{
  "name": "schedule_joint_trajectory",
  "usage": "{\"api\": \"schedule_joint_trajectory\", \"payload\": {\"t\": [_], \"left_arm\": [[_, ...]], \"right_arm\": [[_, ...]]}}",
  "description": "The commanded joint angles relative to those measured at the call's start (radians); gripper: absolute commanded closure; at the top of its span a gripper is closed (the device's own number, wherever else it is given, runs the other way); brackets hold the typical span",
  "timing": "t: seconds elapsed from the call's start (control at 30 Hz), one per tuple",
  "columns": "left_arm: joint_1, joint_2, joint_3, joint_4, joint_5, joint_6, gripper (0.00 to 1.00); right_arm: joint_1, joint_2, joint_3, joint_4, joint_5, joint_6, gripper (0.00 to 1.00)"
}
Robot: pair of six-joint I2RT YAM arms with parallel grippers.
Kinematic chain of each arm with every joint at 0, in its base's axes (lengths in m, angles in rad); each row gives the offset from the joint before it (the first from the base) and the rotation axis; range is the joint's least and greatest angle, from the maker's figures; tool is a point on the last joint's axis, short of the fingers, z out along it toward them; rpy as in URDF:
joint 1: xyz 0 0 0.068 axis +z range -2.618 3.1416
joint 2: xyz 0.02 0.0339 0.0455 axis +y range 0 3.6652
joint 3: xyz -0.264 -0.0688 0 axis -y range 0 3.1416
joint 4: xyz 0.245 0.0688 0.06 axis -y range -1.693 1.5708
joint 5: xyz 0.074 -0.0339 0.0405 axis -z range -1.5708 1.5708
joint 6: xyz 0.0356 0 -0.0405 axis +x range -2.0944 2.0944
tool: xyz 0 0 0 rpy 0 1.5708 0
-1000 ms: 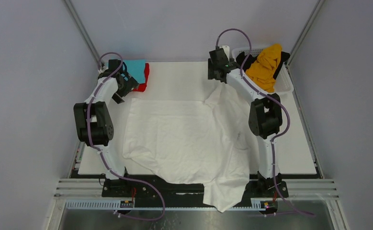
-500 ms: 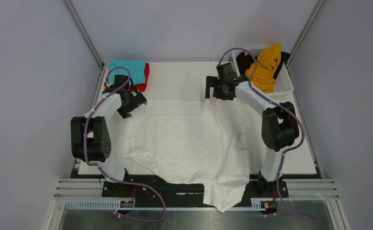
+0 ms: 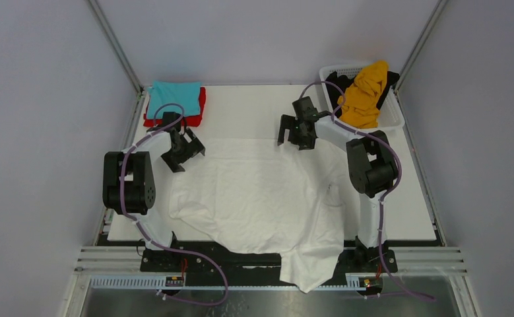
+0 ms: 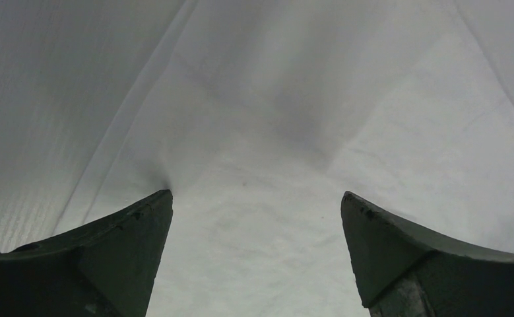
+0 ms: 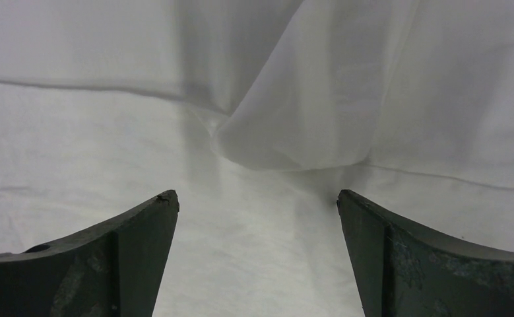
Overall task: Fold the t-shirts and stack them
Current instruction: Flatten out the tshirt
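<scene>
The white shirt (image 3: pixel 254 198) looks thin, limp and light; best pinched at its far corners, where the left end effector (image 3: pixel 187 152) and right end effector (image 3: pixel 296 134) hover spread

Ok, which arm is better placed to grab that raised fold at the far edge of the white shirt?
Right. The right gripper is open with the white t-shirt's raised fold just ahead between its fingers; the left gripper sits over flatter cloth at the far-left corner.
</scene>
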Motion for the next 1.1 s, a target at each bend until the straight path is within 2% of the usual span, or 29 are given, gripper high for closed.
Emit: {"api": "schedule_joint_trajectory", "payload": {"t": [0.0,0.27,0.47,0.6,0.7,0.77,0.87,1.07], "left_arm": [[0.012,-0.009,-0.014,0.022,-0.016,0.007,0.01],[0.014,0.004,-0.003,0.019,-0.011,0.003,0.01],[0.014,-0.011,-0.006,0.013,-0.016,-0.002,0.01],[0.014,-0.019,0.009,-0.01,-0.016,-0.002,0.01],[0.014,-0.039,0.018,-0.027,-0.051,-0.001,0.01],[0.014,-0.059,0.019,-0.032,-0.058,-0.003,0.01],[0.01,-0.085,0.017,-0.032,-0.053,-0.005,0.01],[-0.041,-0.074,0.019,-0.032,-0.039,-0.013,0.01]], "right_arm": [[-0.002,0.049,0.031,0.076,0.0,0.082,0.01],[0.0,0.091,0.078,0.302,-0.005,0.25,0.01],[-0.001,0.233,0.296,0.401,0.005,0.292,0.01],[-0.001,0.36,0.552,0.358,-0.02,0.301,0.0],[-0.001,0.45,0.78,0.19,-0.046,0.257,0.01],[0.0,0.455,0.847,0.079,-0.044,0.188,0.01],[0.0,0.333,0.714,0.03,-0.006,0.105,0.01],[-0.001,-0.046,0.133,0.084,0.087,0.046,0.01]]}}
